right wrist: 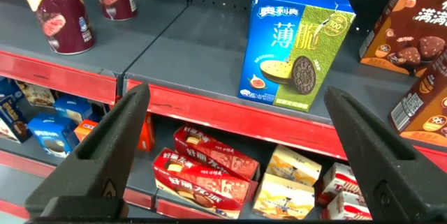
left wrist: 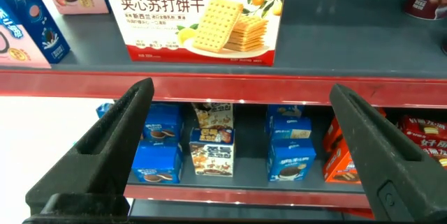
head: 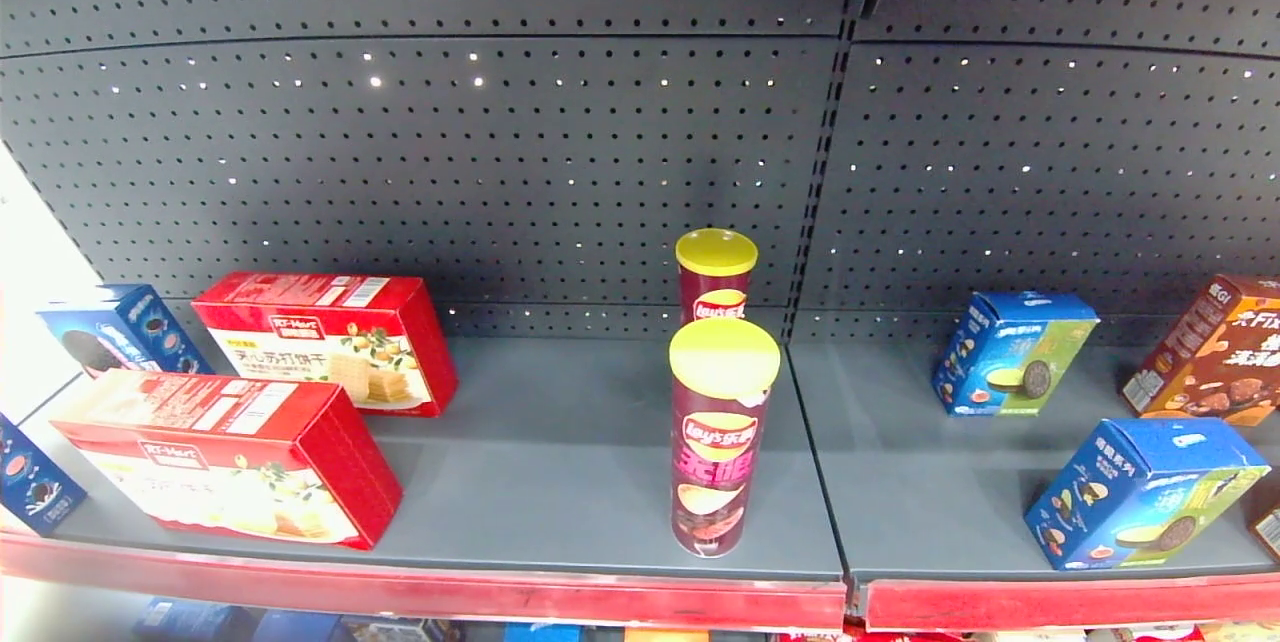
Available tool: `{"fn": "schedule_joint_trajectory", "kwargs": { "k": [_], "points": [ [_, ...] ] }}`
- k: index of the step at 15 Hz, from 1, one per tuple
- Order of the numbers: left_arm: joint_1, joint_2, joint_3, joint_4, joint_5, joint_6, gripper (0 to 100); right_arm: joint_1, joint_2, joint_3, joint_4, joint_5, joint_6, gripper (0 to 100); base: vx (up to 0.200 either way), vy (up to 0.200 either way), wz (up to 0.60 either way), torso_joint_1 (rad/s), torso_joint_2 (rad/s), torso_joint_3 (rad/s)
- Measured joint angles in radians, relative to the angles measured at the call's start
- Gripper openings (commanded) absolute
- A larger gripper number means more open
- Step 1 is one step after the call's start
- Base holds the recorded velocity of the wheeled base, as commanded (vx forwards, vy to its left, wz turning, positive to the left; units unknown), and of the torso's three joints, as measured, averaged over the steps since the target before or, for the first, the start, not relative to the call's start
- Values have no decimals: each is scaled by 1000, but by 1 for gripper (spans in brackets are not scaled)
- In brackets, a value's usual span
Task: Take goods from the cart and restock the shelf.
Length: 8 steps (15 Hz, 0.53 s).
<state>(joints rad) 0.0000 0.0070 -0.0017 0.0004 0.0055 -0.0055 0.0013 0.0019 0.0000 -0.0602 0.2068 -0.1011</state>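
The left gripper (left wrist: pixel 241 161) is hanging in front of the shelf, its two dark fingers (left wrist: pixel 105 161) spread wide and released. Small blue boxes (left wrist: pixel 157 151) on a lower shelf are showing far off through the gap, well apart from the pads. The right gripper (right wrist: pixel 237 158) is likewise standing open and released, with red packs (right wrist: pixel 202 172) on that lower shelf lying beyond its fingers (right wrist: pixel 377 161). Past both grippers the red shelf edge (head: pixel 430 587) is running across, and just behind it the front chip can (head: pixel 722 437) is standing upright under a yellow lid; the right wrist view is catching that can's lower part (right wrist: pixel 59 15). To the left of this can, near the edge, the front cracker box (head: pixel 225 457) is resting on the grey shelf (head: pixel 560 442), beyond and above the left fingers, its printed face (left wrist: pixel 199 18) turned outward. A blue cookie box (head: pixel 30 482) is sitting farther left of the can. To the can's right, the front blue-green cookie box (head: pixel 1140 492) is standing near the edge, beyond the right fingers and touching neither (right wrist: pixel 297 49). Directly behind the can a rear chip can (head: pixel 715 274) is standing. Behind and left of the can a rear cracker box (head: pixel 330 337) is lying; behind and right, a rear blue-green cookie box (head: pixel 1010 352) and a brown box (head: pixel 1210 352) are sitting.
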Motion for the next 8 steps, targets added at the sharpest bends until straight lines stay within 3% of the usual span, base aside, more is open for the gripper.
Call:
{"fn": "schedule_joint_trajectory", "kwargs": {
  "k": [8],
  "points": [
    [0, 0, 2, 0, 0, 0, 100, 0, 0, 0, 1, -5, 0, 100, 0, 0, 0, 0, 0, 0]
  ]
}}
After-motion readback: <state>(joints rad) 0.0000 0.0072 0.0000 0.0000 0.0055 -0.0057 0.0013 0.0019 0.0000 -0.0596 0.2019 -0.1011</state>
